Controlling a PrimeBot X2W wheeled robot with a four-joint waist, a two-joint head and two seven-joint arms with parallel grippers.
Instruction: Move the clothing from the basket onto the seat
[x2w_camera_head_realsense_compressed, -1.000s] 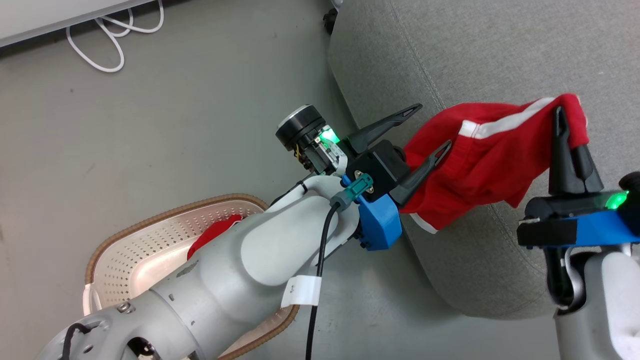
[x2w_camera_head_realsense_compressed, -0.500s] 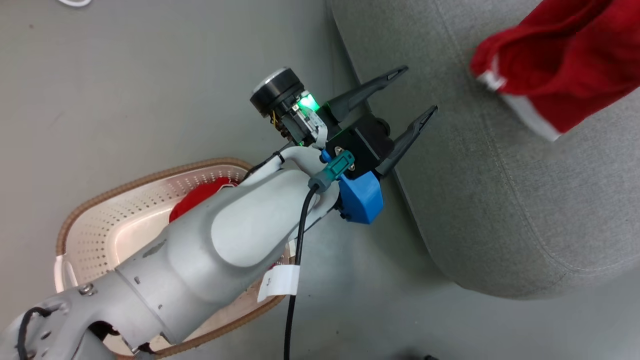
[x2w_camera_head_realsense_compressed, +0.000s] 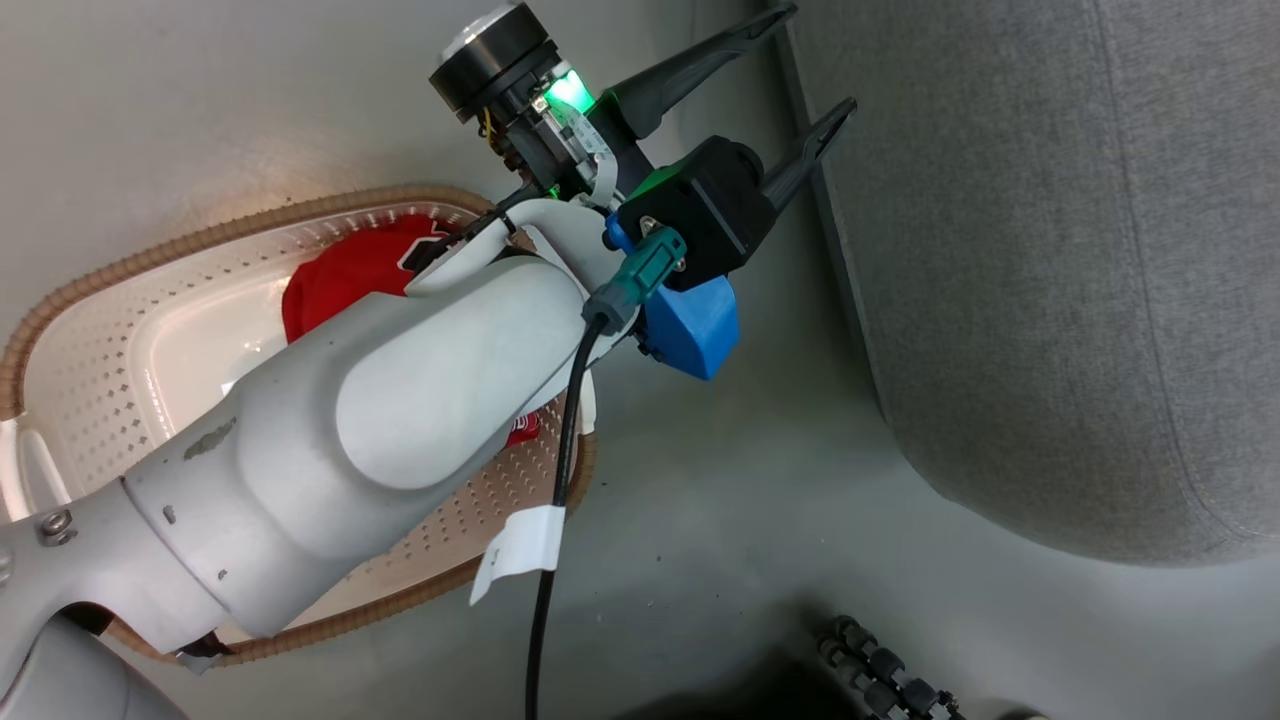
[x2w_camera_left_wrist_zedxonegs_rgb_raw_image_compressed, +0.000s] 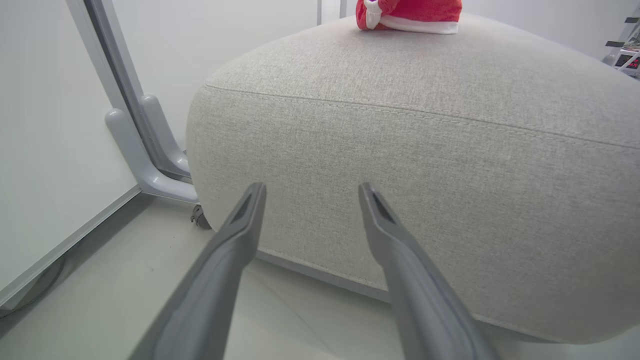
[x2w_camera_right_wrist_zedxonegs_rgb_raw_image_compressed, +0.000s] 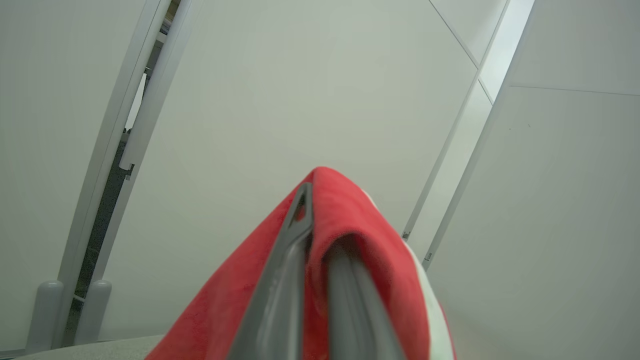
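Observation:
The cream perforated basket (x2w_camera_head_realsense_compressed: 110, 340) with a brown braided rim sits on the floor at the left. A red jersey (x2w_camera_head_realsense_compressed: 340, 275) lies inside it, mostly hidden behind my left forearm. My left gripper (x2w_camera_head_realsense_compressed: 815, 60) is open and empty, held above the floor between basket and grey seat (x2w_camera_head_realsense_compressed: 1050, 250). In the left wrist view the left gripper (x2w_camera_left_wrist_zedxonegs_rgb_raw_image_compressed: 311, 189) faces the seat's side (x2w_camera_left_wrist_zedxonegs_rgb_raw_image_compressed: 425, 165), and a red garment with white trim (x2w_camera_left_wrist_zedxonegs_rgb_raw_image_compressed: 407, 15) rests on the seat's top. My right gripper (x2w_camera_right_wrist_zedxonegs_rgb_raw_image_compressed: 320, 225) is shut on that red garment (x2w_camera_right_wrist_zedxonegs_rgb_raw_image_compressed: 360, 215), which drapes over its fingers.
Grey floor (x2w_camera_head_realsense_compressed: 720, 520) runs between basket and seat. The robot's base rollers (x2w_camera_head_realsense_compressed: 880, 670) show at the bottom edge. A white wall panel with a grey post foot (x2w_camera_left_wrist_zedxonegs_rgb_raw_image_compressed: 145, 150) stands left of the seat, and a small caster (x2w_camera_left_wrist_zedxonegs_rgb_raw_image_compressed: 197, 216) sits under the seat's corner.
The head camera has swung down toward the basket, so the seat slid right. The right gripper carried the red garment further over the seat and out of the head view. The left gripper stayed open.

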